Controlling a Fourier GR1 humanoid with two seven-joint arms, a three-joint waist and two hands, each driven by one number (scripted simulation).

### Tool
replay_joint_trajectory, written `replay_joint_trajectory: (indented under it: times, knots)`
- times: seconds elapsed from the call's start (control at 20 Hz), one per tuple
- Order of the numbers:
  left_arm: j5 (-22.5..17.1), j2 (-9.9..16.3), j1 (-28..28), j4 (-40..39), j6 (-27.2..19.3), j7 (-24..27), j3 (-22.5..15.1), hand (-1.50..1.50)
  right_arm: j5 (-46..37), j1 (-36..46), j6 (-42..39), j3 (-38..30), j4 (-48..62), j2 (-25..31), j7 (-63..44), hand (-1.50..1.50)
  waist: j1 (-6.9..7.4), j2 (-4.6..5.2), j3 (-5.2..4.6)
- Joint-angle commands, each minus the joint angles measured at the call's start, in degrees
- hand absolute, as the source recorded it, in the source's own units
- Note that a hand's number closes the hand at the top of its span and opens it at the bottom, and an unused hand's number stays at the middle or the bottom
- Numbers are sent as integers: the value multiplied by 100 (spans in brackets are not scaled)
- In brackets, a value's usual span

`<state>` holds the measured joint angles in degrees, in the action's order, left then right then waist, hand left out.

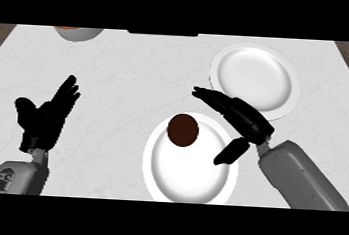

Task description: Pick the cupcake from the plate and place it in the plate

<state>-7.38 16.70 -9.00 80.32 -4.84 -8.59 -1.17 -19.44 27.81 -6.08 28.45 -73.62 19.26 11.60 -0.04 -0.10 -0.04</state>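
Observation:
A dark brown cupcake (183,129) sits on the upper part of the near white plate (190,180). A second white plate (255,79) lies bare at the far right. My right hand (238,118) hovers open just right of the cupcake, its fingers stretched toward the upper left and its thumb hanging over the near plate's right side. It does not touch the cupcake. My left hand (46,114) rests open at the left, fingers up, far from both plates.
A bowl (78,33) with something orange inside shows partly at the far left edge of the white marble counter (135,82). A dark object (163,33) lies along the counter's far edge. Wooden floor shows at both upper corners.

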Motion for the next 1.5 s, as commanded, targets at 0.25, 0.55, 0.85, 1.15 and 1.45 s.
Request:
replay_joint_trajectory:
  times: [0.25, 0.55, 0.85, 1.15, 1.45]
  knots:
    - [-70, 27, 76, -55, 279, 158, 253, 0, -1201, 571, -169, 253, 576, -622, -980, -150, 66, 19, 3]
    - [265, -212, 4, 81, 128, -60, 80, 0, -1540, 610, -936, 139, 243, -787, -1476, -150, 32, 10, 3]
    - [178, -80, -145, -34, 398, -182, 433, 0, -2122, 543, -979, -59, 643, -1196, -1317, -150, 31, 13, 4]
    - [450, -448, 292, 258, 214, 16, 200, 0, -2564, 993, -789, -365, 1678, -1514, -1035, -150, 62, 17, 4]
    - [403, -231, -480, -328, 371, -201, 607, 0, -3112, 708, -745, -201, 1584, -1852, -1187, -150, 14, 16, 3]
